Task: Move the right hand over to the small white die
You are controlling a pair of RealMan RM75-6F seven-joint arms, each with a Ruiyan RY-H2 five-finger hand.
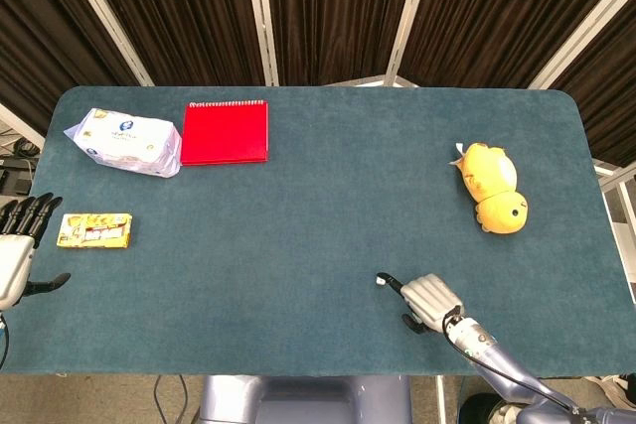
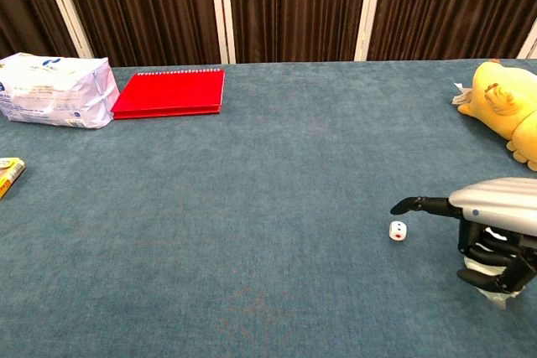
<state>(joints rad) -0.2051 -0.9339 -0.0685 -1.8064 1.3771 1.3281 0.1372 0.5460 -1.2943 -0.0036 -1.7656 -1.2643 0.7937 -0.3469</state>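
The small white die [image 2: 398, 230] lies on the blue table near its front edge, and in the head view the die [image 1: 380, 281] shows just at a fingertip. My right hand [image 2: 497, 225] hovers palm down just right of it. One finger stretches toward the die and ends slightly above and beside it, while the others bend down around a pale green packet. In the head view the right hand [image 1: 428, 300] sits right of the die. My left hand [image 1: 14, 250] hovers at the table's left edge with fingers spread and holds nothing.
A pale green packet [image 2: 484, 280] is mostly hidden under my right hand. A yellow plush toy [image 1: 492, 186] lies at the right. A red notebook [image 1: 225, 132] and a white tissue pack [image 1: 124, 141] sit at the back left, a yellow box [image 1: 94, 230] near my left hand.
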